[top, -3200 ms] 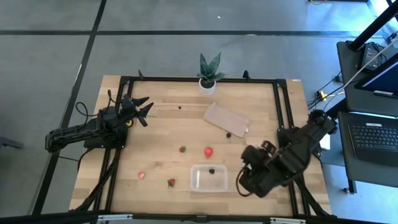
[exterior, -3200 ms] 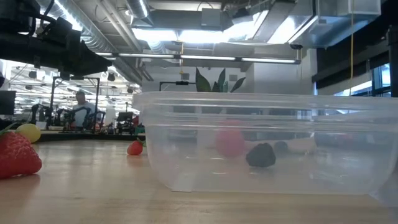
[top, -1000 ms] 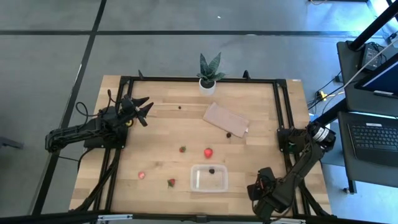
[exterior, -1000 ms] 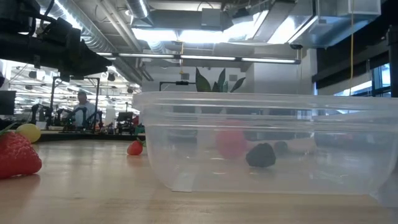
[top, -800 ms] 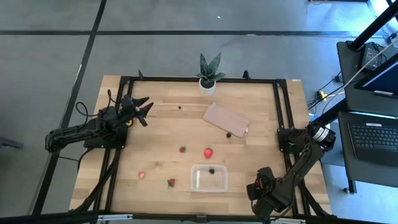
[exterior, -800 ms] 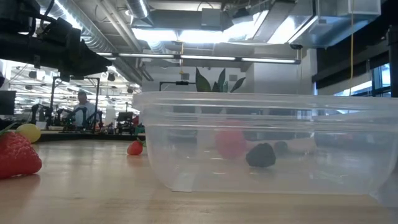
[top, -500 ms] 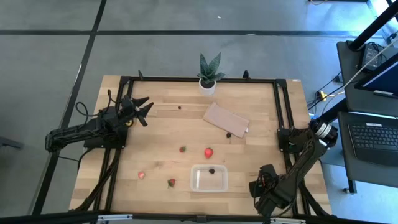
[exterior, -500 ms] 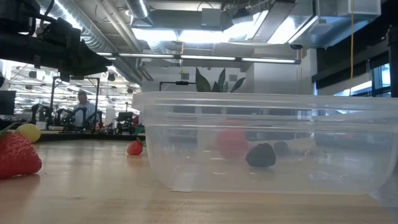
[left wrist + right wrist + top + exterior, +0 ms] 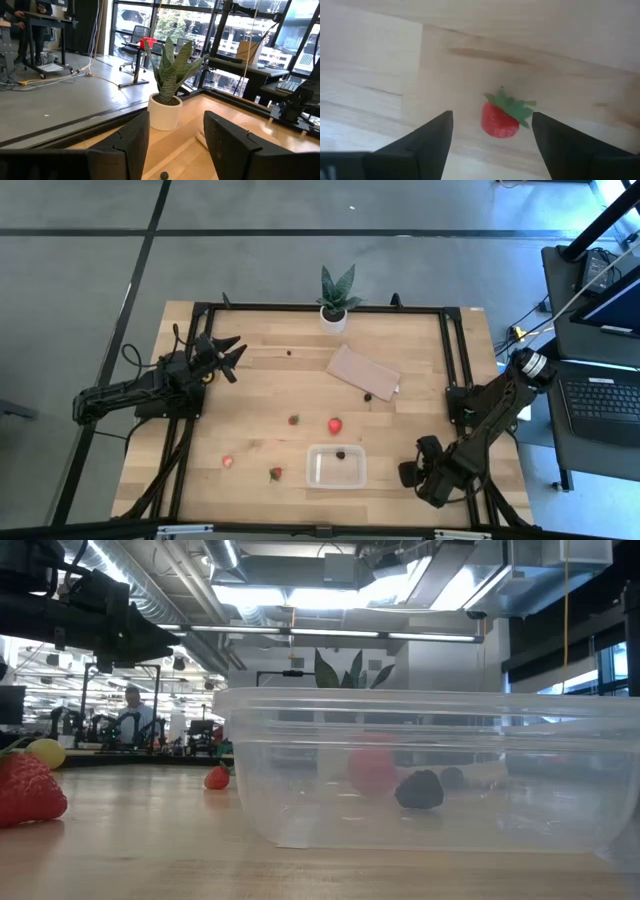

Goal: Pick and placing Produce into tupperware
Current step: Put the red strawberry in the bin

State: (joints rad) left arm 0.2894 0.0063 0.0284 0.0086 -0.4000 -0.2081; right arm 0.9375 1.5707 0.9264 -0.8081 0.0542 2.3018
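The clear tupperware (image 9: 336, 467) stands near the table's near edge with one dark berry (image 9: 341, 454) inside; the low view shows the tupperware (image 9: 430, 770) and that berry (image 9: 420, 788) up close. Strawberries (image 9: 335, 424) (image 9: 293, 419) (image 9: 228, 461) (image 9: 275, 473) lie on the wood to its left and beyond it. A yellow fruit (image 9: 207, 377) sits under the left arm. My right gripper (image 9: 412, 474) is open, right of the tupperware, pointing down over another strawberry (image 9: 502, 116) lying between its fingers (image 9: 492, 122) without touching them. My left gripper (image 9: 230, 352) waits open at far left.
A tan sheet (image 9: 363, 371) lies at far centre with a dark berry (image 9: 368, 396) at its near edge; another berry (image 9: 289, 351) lies left of it. A potted plant (image 9: 334, 305) stands at the far edge. A black frame rail (image 9: 455, 360) runs along the right side.
My right gripper has moved down and a little toward the table's near edge, staying right of the tupperware. The left arm and the produce have kept still.
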